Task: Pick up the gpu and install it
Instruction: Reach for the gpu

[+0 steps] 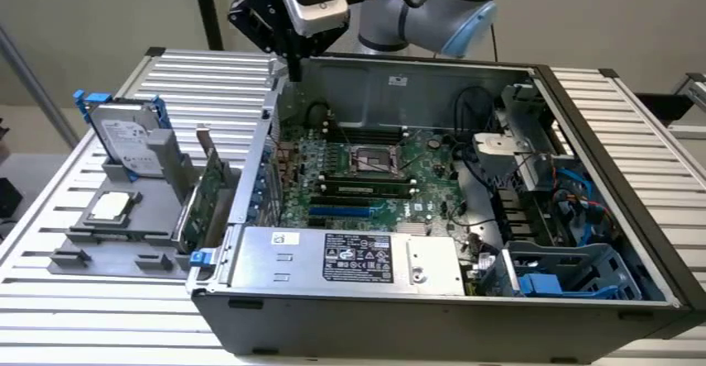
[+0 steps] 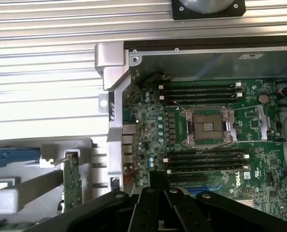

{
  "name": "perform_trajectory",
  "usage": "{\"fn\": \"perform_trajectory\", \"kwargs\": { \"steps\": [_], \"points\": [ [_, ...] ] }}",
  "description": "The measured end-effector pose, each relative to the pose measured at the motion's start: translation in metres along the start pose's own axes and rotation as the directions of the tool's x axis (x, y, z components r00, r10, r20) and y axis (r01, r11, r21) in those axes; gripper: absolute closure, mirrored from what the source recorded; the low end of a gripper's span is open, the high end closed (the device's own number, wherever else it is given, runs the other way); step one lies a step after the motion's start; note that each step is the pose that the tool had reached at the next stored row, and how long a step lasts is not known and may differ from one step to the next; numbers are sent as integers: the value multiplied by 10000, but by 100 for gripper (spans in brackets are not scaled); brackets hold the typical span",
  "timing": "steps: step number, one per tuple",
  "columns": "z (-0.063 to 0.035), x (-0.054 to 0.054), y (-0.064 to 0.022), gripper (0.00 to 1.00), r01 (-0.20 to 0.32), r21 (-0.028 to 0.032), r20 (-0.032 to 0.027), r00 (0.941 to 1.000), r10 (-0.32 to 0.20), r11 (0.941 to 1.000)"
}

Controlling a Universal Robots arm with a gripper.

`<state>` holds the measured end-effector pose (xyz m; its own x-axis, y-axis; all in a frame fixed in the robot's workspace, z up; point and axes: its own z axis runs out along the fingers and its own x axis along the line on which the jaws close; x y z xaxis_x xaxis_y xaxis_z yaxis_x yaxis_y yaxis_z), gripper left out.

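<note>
Plainly, the gpu (image 1: 207, 205) (image 2: 72, 182), a thin rectangular card, stood on its long edge in a slot of the grey plastic holder (image 1: 111, 254), outside the open black computer case (image 1: 441, 325). We saw its green circuit board face, dotted with small components, in both views. A narrow silver metal bracket rose at the end farther from the exterior camera. The card sat just beside the case's side wall, on the exterior view's left, and nothing touched it. In the same holder we found the silver hard drive with the blue frame (image 1: 124, 139) standing upright and the small square silver CPU chip (image 1: 111, 206) lying flat. The black gripper (image 1: 296, 70) (image 2: 158, 178) hung above the case's far corner, over the edge of the green motherboard (image 1: 419, 155) (image 2: 148, 121), well apart from the card. Its tips looked pressed together with nothing between them. Holder and case rested on the ribbed silver metal table (image 1: 66, 316).
</note>
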<state>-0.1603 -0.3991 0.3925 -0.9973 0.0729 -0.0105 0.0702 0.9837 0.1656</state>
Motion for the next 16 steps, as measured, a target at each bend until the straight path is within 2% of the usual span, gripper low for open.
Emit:
{"fn": "perform_trajectory", "kwargs": {
  "steps": [2, 6, 10, 13, 16],
  "points": [
    [0, 89, -6, 100, 5, 165, 13, 10000, -5, 9999],
    [-5, 261, -19, 100, 12, 580, 40, 10000, -14, 9983],
    [-5, 443, -32, 100, 17, 913, 63, 10000, -23, 9958],
    [-5, 580, -42, 100, 21, 1135, 79, 10000, -30, 9935],
    [-1, 716, -54, 100, 24, 1291, 89, 10000, -36, 9916]
  ]
}}
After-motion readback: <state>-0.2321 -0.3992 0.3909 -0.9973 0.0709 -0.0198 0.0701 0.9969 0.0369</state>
